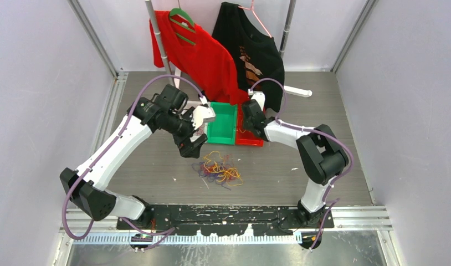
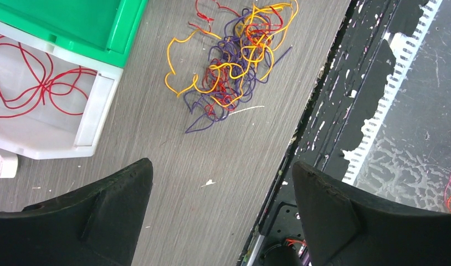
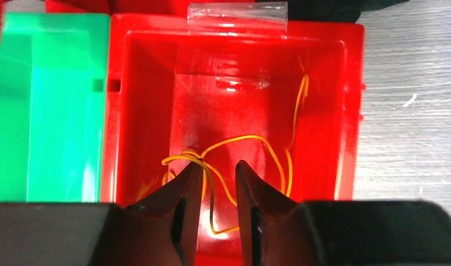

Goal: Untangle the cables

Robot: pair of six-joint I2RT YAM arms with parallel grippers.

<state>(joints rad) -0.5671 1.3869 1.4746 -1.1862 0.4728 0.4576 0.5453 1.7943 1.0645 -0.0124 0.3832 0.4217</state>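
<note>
The tangled cables (image 1: pixel 218 169) lie in a loose pile of red, yellow-orange and purple strands in the middle of the table; the pile also shows in the left wrist view (image 2: pixel 234 61). My left gripper (image 1: pixel 193 145) hangs just behind and left of the pile, wide open and empty (image 2: pixel 220 188). My right gripper (image 1: pixel 248 128) is over the red bin (image 1: pixel 251 141), jaws a little apart (image 3: pixel 219 165). Yellow cables (image 3: pixel 256 138) lie in the red bin (image 3: pixel 115 111); one strand touches my right gripper's left fingertip and runs down through the gap. Red cables (image 2: pixel 35 83) lie in a white bin (image 2: pixel 96 111).
A green bin (image 1: pixel 222 123) stands between the white bin and the red bin. A red shirt (image 1: pixel 195 55) and a black shirt (image 1: pixel 251 50) hang on a rack at the back. The black base plate (image 1: pixel 223 213) runs along the near edge.
</note>
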